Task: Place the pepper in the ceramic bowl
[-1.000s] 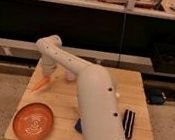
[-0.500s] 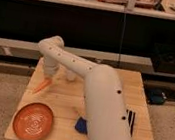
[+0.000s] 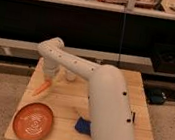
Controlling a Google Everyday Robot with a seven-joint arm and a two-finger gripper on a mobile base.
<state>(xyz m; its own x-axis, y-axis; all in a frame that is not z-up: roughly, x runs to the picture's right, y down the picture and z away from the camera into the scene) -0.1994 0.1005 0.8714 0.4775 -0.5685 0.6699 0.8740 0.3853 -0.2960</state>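
Note:
The pepper (image 3: pixel 40 87) is a small orange tapered piece hanging tilted at the tip of my gripper (image 3: pixel 47 80), over the left part of the wooden table. My gripper points down from the white arm and is shut on the pepper's upper end. The ceramic bowl (image 3: pixel 33 121) is a shallow orange-red dish with pale rings, standing on the table's front left corner, below and nearer than the pepper. The pepper is apart from the bowl, behind its rim.
The wooden table (image 3: pixel 70 99) has its left edge close to the pepper. A blue item (image 3: pixel 83 126) lies just left of my arm near the front edge. A small pale item (image 3: pixel 70 75) stands behind my arm. A dark shelf runs behind the table.
My gripper and the pepper have moved a little toward the front, nearer the bowl. The bowl has not moved.

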